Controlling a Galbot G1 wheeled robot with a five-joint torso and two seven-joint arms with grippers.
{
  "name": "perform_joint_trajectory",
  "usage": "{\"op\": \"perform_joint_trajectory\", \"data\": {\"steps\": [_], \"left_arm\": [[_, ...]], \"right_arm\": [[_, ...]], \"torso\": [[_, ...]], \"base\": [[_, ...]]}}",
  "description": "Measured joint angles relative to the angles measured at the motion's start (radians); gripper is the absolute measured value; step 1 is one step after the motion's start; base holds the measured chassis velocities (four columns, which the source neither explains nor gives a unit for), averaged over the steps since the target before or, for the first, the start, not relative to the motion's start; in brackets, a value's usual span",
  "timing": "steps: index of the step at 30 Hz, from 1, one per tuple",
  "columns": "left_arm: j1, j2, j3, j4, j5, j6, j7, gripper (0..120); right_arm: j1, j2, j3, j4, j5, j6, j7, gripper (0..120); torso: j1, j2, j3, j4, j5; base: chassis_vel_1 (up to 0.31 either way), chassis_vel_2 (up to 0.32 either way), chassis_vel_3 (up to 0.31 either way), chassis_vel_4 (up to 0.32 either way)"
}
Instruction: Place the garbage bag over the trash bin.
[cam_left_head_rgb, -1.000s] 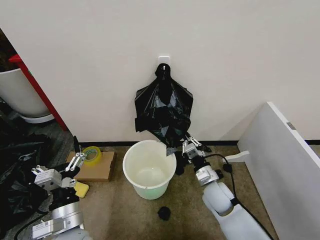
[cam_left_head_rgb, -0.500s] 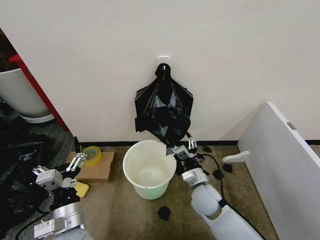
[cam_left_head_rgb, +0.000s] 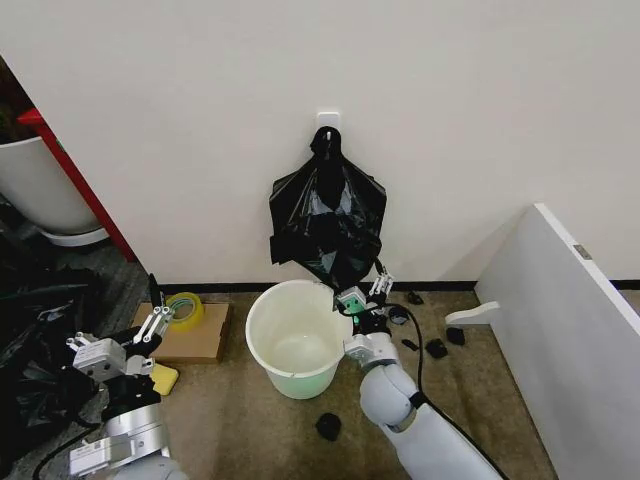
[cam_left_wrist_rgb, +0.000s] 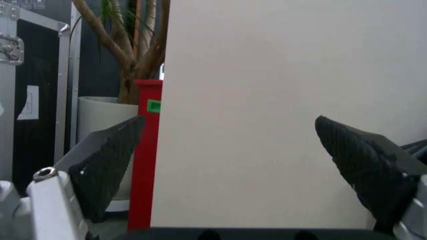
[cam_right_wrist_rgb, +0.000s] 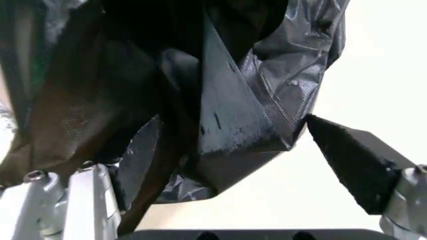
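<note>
The trash bin (cam_left_head_rgb: 296, 384) is a round white bucket standing open on the floor against the wall. Above it a bunch of black bags (cam_left_head_rgb: 328, 225) hangs from a wall hook, knotted at the top. I cannot tell the garbage bag apart within this bunch. My right gripper (cam_left_head_rgb: 365, 292) is open beside the bin's right rim, just under the bunch's lowest tip. In the right wrist view, crinkled black bags (cam_right_wrist_rgb: 200, 95) hang down between the spread fingers of the right gripper (cam_right_wrist_rgb: 213, 185). My left gripper (cam_left_head_rgb: 153, 322) is parked low at the left, open and holding nothing (cam_left_wrist_rgb: 227, 165).
A cardboard box (cam_left_head_rgb: 200, 345) with a yellow tape roll (cam_left_head_rgb: 184, 310) lies left of the bin. Small black scraps (cam_left_head_rgb: 328, 427) dot the floor. A white panel (cam_left_head_rgb: 570, 310) leans at the right. A large white pot (cam_left_head_rgb: 40, 190), a red post (cam_left_head_rgb: 75, 180) and heaped black plastic (cam_left_head_rgb: 30, 350) are at the left.
My right arm has swung left toward the bin and lowered its gripper under the hanging bags' lower tip. The left arm has stayed put.
</note>
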Motion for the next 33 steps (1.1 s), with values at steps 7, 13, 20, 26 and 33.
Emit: {"op": "perform_joint_trajectory", "data": {"steps": [7, 13, 20, 26, 33], "left_arm": [[-0.002, 0.000, 0.004, 0.004, 0.000, 0.000, 0.000, 100], [-0.004, 0.001, 0.004, 0.006, 0.000, -0.001, 0.000, 100], [-0.018, 0.007, 0.006, 0.009, -0.010, 0.002, -0.004, 100], [-0.022, 0.026, 0.012, 0.010, -0.012, 0.006, -0.003, 100], [-0.042, 0.149, 0.012, 0.011, -0.096, 0.023, 0.025, 100]], "right_arm": [[-0.002, 0.004, 0.020, -0.004, -0.014, -0.015, 0.003, 55], [-0.005, 0.003, 0.034, -0.005, -0.018, -0.020, 0.006, 36], [-0.003, -0.008, 0.035, 0.001, 0.014, 0.003, 0.011, 7], [-0.013, -0.011, 0.040, 0.037, 0.125, 0.057, 0.011, 0], [-0.032, -0.019, 0.033, 0.129, 0.379, 0.136, -0.018, 0]], "torso": [[0.000, 0.000, 0.000, 0.0000, 0.0001], [0.000, 0.000, 0.000, -0.0001, 0.0001], [0.000, 0.000, 0.000, -0.0001, 0.0001], [0.000, 0.000, 0.000, 0.0000, 0.0001], [0.000, 0.000, 0.000, 0.0001, -0.0002]], "base": [[0.000, 0.000, 0.000, 0.000], [0.000, 0.000, 0.000, 0.000], [0.000, 0.000, 0.000, 0.000], [0.000, 0.000, 0.000, 0.000], [0.000, 0.000, 0.000, 0.000]]}}
